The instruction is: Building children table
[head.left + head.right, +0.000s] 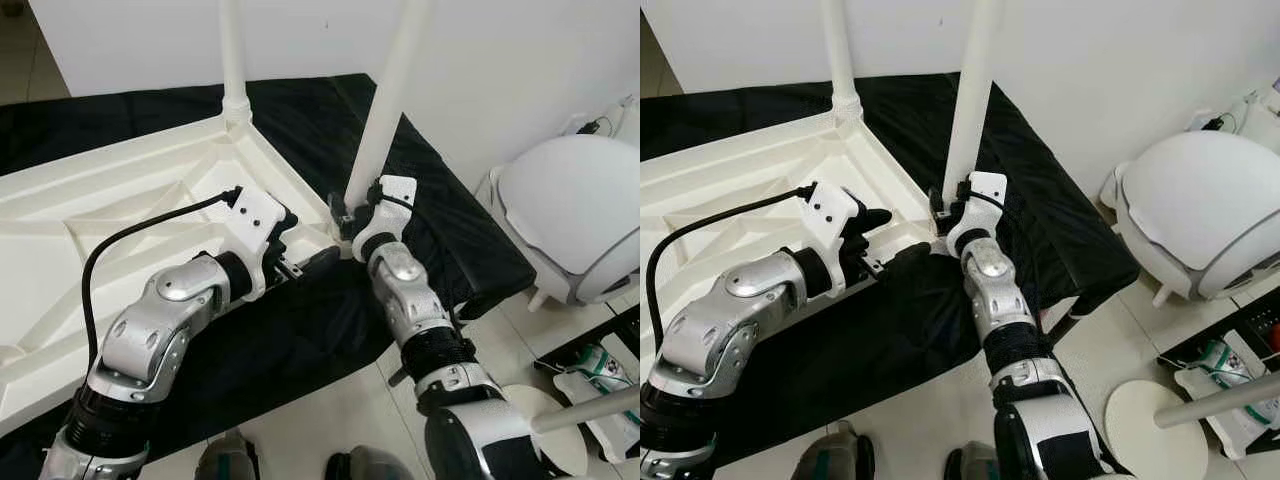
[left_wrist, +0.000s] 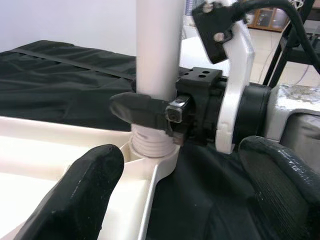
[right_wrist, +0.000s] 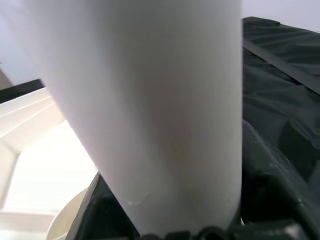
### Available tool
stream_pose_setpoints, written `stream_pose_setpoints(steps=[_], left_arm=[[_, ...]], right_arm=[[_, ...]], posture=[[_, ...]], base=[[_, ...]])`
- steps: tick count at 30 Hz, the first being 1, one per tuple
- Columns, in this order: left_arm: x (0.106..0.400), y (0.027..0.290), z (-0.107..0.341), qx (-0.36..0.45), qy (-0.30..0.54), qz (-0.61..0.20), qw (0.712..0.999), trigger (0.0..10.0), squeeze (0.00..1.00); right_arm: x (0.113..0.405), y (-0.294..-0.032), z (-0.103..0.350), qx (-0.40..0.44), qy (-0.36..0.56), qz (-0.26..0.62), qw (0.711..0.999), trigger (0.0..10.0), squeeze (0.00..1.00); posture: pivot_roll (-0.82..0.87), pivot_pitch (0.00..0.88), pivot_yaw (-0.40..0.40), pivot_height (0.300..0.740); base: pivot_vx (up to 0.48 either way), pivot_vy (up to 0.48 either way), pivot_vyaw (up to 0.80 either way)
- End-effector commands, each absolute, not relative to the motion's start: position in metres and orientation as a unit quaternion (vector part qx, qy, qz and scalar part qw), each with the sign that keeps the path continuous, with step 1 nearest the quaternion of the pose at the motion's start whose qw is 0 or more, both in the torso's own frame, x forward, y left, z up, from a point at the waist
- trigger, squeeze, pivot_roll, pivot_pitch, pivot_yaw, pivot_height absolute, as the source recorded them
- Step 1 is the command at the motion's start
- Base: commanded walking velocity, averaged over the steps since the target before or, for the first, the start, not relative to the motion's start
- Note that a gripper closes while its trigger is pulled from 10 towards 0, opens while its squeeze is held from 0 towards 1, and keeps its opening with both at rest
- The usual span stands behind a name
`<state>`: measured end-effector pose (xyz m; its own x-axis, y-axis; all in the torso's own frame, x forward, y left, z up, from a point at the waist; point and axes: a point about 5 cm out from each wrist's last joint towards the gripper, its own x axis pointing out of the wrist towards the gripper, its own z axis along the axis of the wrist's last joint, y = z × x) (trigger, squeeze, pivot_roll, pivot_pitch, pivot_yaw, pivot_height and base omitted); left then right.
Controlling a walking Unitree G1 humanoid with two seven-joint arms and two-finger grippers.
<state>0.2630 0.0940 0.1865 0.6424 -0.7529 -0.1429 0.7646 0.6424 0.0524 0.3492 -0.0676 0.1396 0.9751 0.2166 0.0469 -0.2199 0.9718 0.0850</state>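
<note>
this is looking like a room in a home: a pale tiled floor [image 1: 330, 420] is running up to a plain white wall [image 1: 520, 60], a table under a black cover [image 1: 1040, 210] is standing against it, and a white domed child's potty [image 1: 1205, 215] is sitting nearby.

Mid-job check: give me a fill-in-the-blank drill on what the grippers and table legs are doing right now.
1. The right gripper is shut on the near leg just above its ____ end.
2. The tabletop lies upside down on a ____ cloth.
3. The left gripper, open, holds ____.
4. The far leg stands at a ____ of the tabletop.

Missing words: threaded; black; nothing; corner
</note>
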Motion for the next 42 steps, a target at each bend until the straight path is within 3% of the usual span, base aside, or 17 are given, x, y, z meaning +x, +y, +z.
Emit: stream_pose_setpoints(steps=[1,6,7,8,19,20,21,30,42], left_arm=[[0.263,0.09,0.185,0.056,0.057,-0.425,0.901,10.0,0.0],[0.264,0.09,0.185,0.057,0.056,-0.426,0.901,10.0,0.0],[0.264,0.09,0.185,0.057,0.056,-0.426,0.901,10.0,0.0],[0.264,0.09,0.185,0.057,0.056,-0.426,0.901,10.0,0.0],[0.263,0.09,0.184,0.058,0.056,-0.424,0.902,10.0,0.0],[0.263,0.09,0.184,0.058,0.056,-0.425,0.902,10.0,0.0],[0.263,0.09,0.184,0.058,0.056,-0.426,0.901,10.0,0.0],[0.264,0.09,0.185,0.06,0.055,-0.428,0.9,10.0,0.0],[0.264,0.092,0.187,0.06,0.053,-0.421,0.903,10.0,0.0]], right_arm=[[0.344,-0.06,0.128,0.079,0.021,0.101,0.992,10.0,0.0],[0.34,-0.062,0.128,0.074,0.03,0.1,0.992,10.0,0.0],[0.34,-0.063,0.129,0.075,0.029,0.099,0.992,10.0,0.62],[0.339,-0.065,0.13,0.081,0.027,0.106,0.991,10.0,1.0],[0.344,-0.086,0.133,0.058,0.01,0.184,0.981,10.0,1.0],[0.345,-0.091,0.131,0.052,0.015,0.21,0.976,10.0,0.92],[0.347,-0.097,0.131,0.045,0.014,0.232,0.972,10.0,0.0],[0.364,-0.121,0.139,-0.022,0.001,0.298,0.954,10.0,0.0],[0.375,-0.114,0.148,-0.067,0.005,0.354,0.933,10.0,0.0]], posture=[[0.01,0.0,-0.055,0.74],[0.01,0.0,-0.058,0.74],[0.01,0.0,-0.058,0.74],[0.01,0.0,-0.059,0.74],[0.01,0.0,-0.063,0.74],[0.01,0.0,-0.062,0.74],[0.01,0.0,-0.06,0.74],[0.01,0.0,-0.055,0.74],[0.04,0.0,-0.063,0.74]], base=[[0.0,0.0,0.0],[0.0,0.0,0.0],[0.0,0.0,0.0],[0.0,0.0,0.0],[0.0,0.0,0.0],[0.0,0.0,0.0],[0.0,0.0,0.0],[0.0,0.0,0.0],[0.0,0.0,0.0]])
